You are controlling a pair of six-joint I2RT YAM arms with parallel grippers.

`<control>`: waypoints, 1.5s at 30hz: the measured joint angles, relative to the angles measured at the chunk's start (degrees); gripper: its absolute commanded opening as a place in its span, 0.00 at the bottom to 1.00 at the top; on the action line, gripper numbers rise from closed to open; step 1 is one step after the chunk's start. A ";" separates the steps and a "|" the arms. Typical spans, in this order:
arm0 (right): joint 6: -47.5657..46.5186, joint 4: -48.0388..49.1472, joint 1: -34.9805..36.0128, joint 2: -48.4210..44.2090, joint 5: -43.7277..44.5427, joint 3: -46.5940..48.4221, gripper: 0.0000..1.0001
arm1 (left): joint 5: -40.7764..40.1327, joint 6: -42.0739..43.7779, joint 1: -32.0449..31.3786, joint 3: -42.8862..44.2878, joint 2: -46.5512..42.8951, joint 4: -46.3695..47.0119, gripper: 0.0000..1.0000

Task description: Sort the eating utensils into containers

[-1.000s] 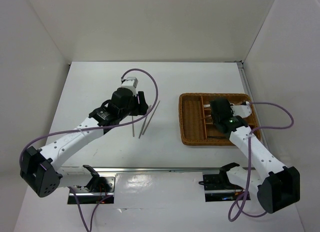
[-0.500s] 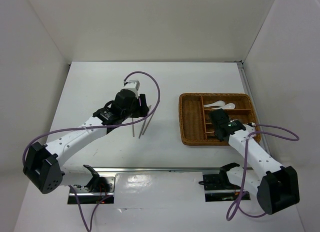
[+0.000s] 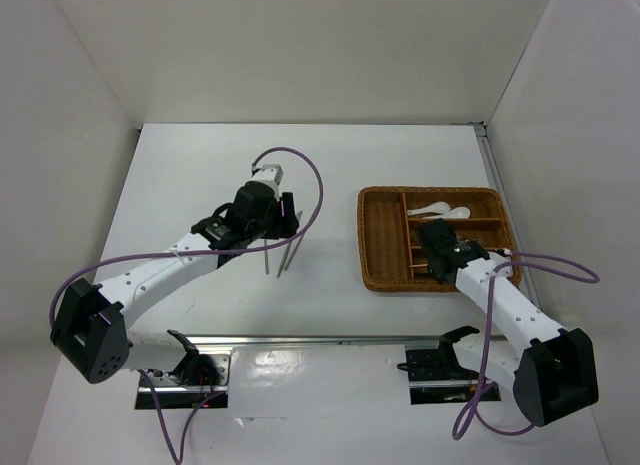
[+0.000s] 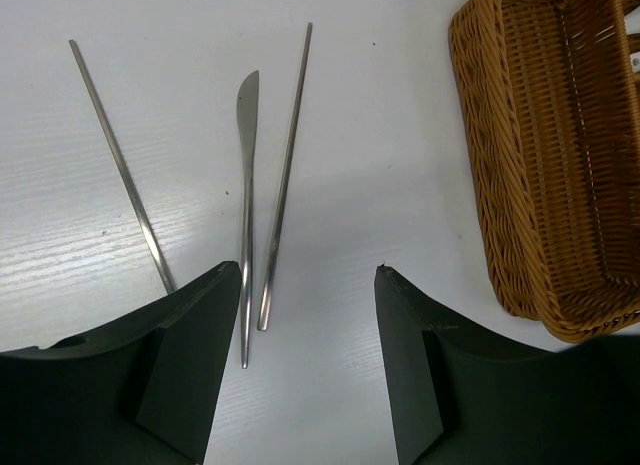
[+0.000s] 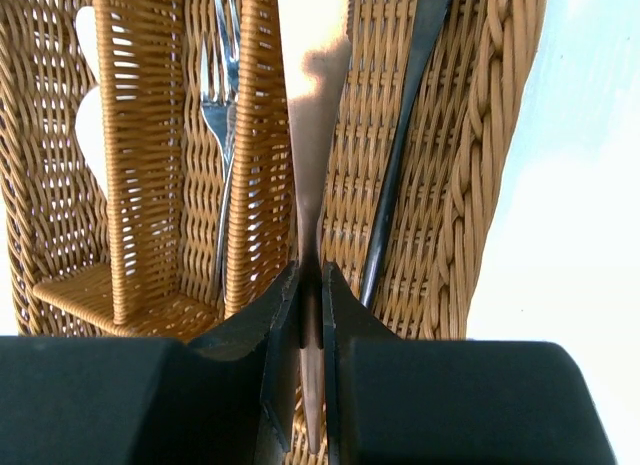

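White table (image 3: 200, 165), white walls (image 3: 300, 55): wicker tray (image 3: 380, 235) right of centre in the top view; 1 steel knife (image 4: 246, 185) and 2 steel chopsticks (image 4: 287, 165) loose at centre beneath the left gripper (image 4: 310, 275), jaws apart. Knife likely light, stiff, slick, flat-lying; pinch across its narrow handle. Right gripper (image 5: 310, 285) clamped on a brownish-handled piece (image 5: 318, 85) over the tray's lower edge, drawn back since 1 second ago, uncovering white spoons (image 3: 440, 211)

Left of the wicker tray (image 3: 381, 237) I have bare table (image 3: 338, 257) to pass, up to the metal chopsticks (image 4: 285, 175) and knife (image 4: 246, 215) lying between my left pincer's (image 4: 308, 273) parted jaws. Inside the tray, a divider (image 5: 255, 135) and a dark piece (image 5: 403, 135) hem in my right pincer (image 5: 311, 275), clamped on the brownish piece (image 5: 315, 85).
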 measured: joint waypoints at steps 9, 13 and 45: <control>1.25 -2.40 0.00 -1.18 2.62 0.04 0.13 | 0.85 -0.02 0.00 -0.17 0.94 0.22 0.70; 1.25 -3.37 0.00 -1.07 3.02 0.04 0.16 | 0.85 0.00 0.00 -0.17 0.98 0.24 0.70; -51.30 23.04 0.00 -11.08 -11.39 6.21 0.84 | 3.63 0.52 2.34 -2.38 9.35 3.48 0.72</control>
